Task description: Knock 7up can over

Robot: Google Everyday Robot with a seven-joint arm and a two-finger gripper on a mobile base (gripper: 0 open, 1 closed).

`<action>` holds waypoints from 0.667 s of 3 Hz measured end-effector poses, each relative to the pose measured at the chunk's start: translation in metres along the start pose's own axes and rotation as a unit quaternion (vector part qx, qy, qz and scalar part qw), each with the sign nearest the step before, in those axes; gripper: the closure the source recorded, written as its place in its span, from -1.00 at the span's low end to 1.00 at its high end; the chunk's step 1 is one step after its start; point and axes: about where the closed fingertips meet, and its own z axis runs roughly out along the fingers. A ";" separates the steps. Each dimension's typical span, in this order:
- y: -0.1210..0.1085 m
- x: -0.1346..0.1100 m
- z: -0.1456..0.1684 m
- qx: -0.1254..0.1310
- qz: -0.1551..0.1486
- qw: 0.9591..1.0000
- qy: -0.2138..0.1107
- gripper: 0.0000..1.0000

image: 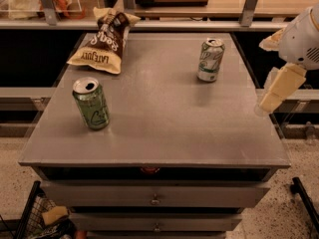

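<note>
Claw [266,101], right of table [159,118]: matt plastic. 7up can [210,59]: glossy metal.

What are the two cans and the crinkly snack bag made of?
The 7up can looks like thin aluminium: shiny silver top, printed pale sides. The green can seems the same metal, with a silvery lid. The snack bag is probably plastic film: crumpled and glossy. The gripper hangs beside the right edge of the table, touching none of them.

Two cans [211,59] [91,103], one bag [104,43] — gripper [277,89] right
</note>
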 end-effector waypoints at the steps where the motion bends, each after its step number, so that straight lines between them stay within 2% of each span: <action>1: -0.020 0.006 0.026 -0.011 0.020 0.999 -0.034 -1.00; 2: -0.043 0.012 0.046 -0.016 0.046 0.995 -0.083 -1.00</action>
